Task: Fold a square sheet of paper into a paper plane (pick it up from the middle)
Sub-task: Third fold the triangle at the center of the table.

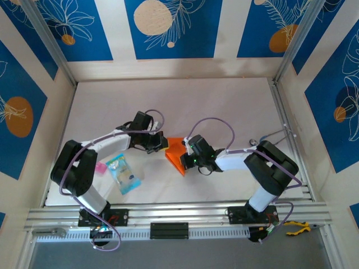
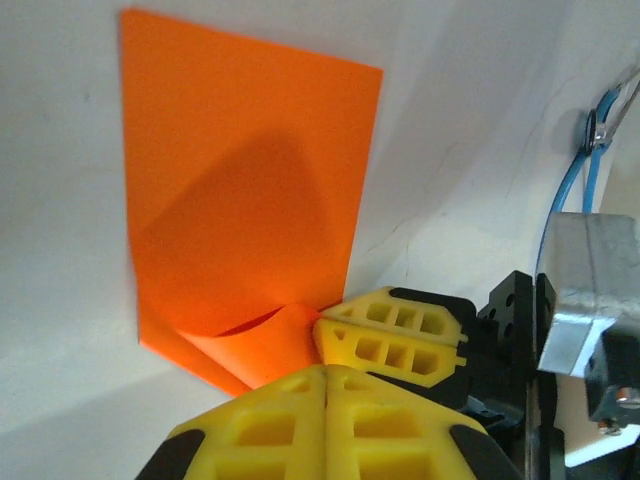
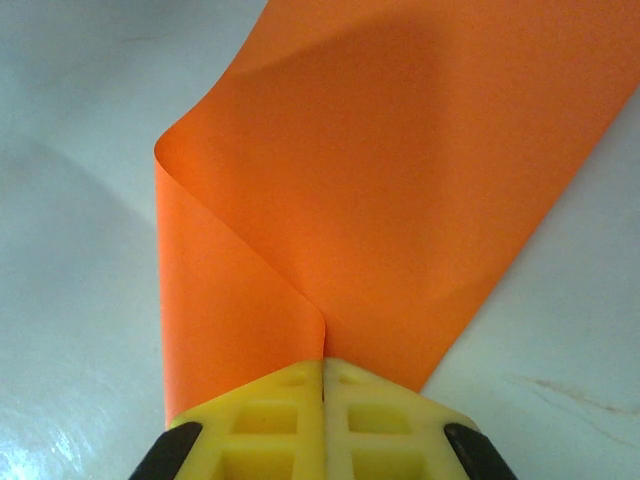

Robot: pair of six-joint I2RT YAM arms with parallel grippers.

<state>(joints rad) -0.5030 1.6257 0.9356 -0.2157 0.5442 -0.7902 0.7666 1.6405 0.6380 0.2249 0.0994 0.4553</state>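
1. While both arms met over the paper (image 1: pixel 175 154) in the middle of the counter (image 1: pixel 224 101) in the top view, opposing pulls could have torn it. The print on the packet (image 1: pixel 123 174) was too small to read.
2. Left wrist: the left jaws were closed, their grip unclear, above the paper's (image 2: pixel 250 200) curled corner, which the right jaws held. A slip would have let it spring flat.
3. Right wrist: the right jaws were clamped on a soft fold in the paper (image 3: pixel 400 200). Pressing it down then risked a skewed crease. No writing showed.

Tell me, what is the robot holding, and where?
Right end effector pinches the orange paper at its bent-over edge. Left end effector, shut beside a curled corner: grip unclear.
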